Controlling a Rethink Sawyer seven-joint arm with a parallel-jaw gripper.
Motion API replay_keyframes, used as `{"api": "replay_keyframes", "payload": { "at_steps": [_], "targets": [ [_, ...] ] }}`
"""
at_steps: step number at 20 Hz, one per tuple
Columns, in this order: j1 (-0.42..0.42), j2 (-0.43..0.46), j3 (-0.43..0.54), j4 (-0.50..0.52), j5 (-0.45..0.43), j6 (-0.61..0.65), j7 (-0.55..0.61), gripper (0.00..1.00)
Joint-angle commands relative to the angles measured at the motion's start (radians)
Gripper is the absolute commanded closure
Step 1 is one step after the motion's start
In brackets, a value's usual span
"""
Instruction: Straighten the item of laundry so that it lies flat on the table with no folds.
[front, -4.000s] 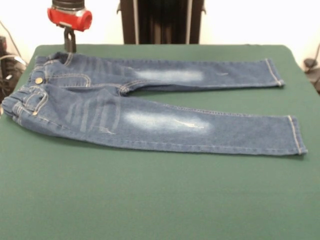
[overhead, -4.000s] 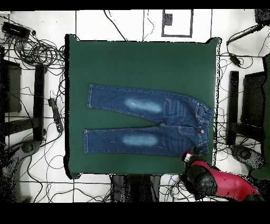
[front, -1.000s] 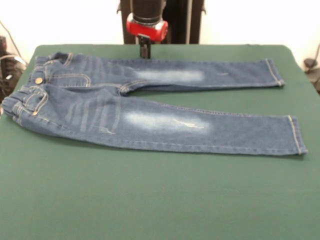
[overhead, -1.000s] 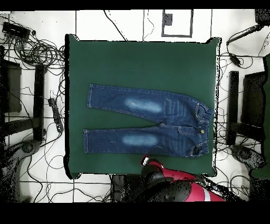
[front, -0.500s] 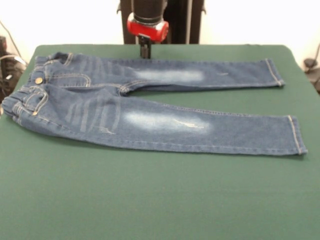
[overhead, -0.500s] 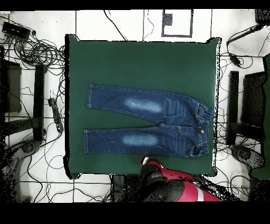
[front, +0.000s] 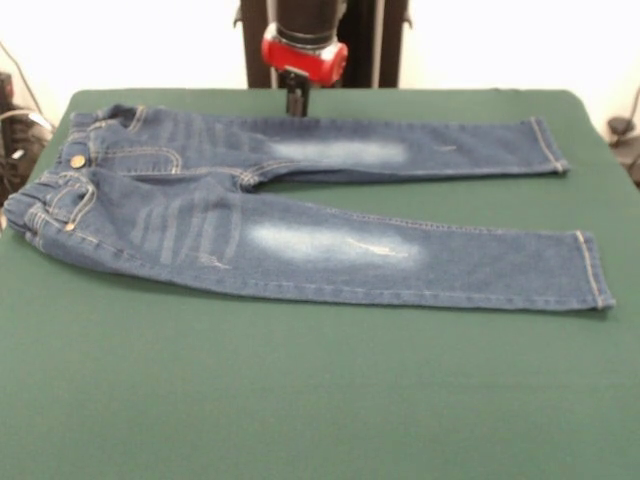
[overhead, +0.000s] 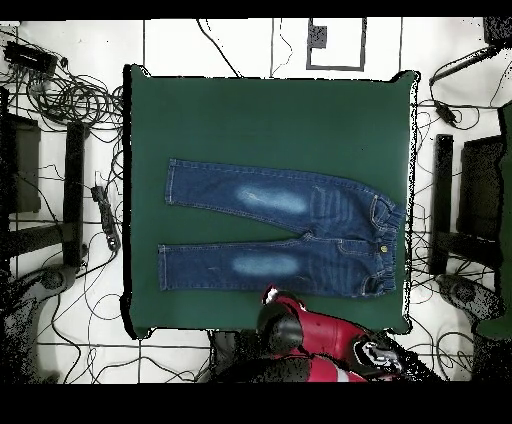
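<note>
The item of laundry (front: 300, 235) is a small pair of blue jeans, spread out on the green table (front: 320, 400). The waistband lies at the left of the front view and both legs run to the right, slightly apart. Pale faded patches mark both thighs. From overhead the item of laundry (overhead: 285, 240) lies across the middle of the table (overhead: 270, 120). My gripper (front: 296, 104) hangs under the red wrist at the far edge, just behind the far leg's thigh. In the overhead view the gripper (overhead: 270, 297) sits just off the lower leg's edge. It holds nothing.
Cables (overhead: 75, 100) and dark equipment (overhead: 480, 190) lie on the floor round the table. A dark stand (front: 325, 40) rises behind the far edge. Bare green cloth stretches between the jeans and the front edge.
Four seconds ago my gripper hung by the waistband at the far left corner; it has moved right along the far edge to the middle. The jeans have not moved.
</note>
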Motion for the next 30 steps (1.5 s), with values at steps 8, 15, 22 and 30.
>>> {"api": "replay_keyframes", "payload": {
  "at_steps": [8, 15, 22, 30],
  "targets": [
    [0.098, -0.127, 0.062, -0.071, 0.152, 0.227, 0.137, 1.0],
    [0.08, -0.103, 0.071, -0.078, 0.146, 0.204, 0.132, 1.0],
    [0.087, -0.068, 0.077, -0.127, 0.154, 0.213, 0.126, 1.0],
    [0.125, -0.036, 0.078, -0.173, 0.187, 0.215, 0.142, 1.0]
  ]
}}
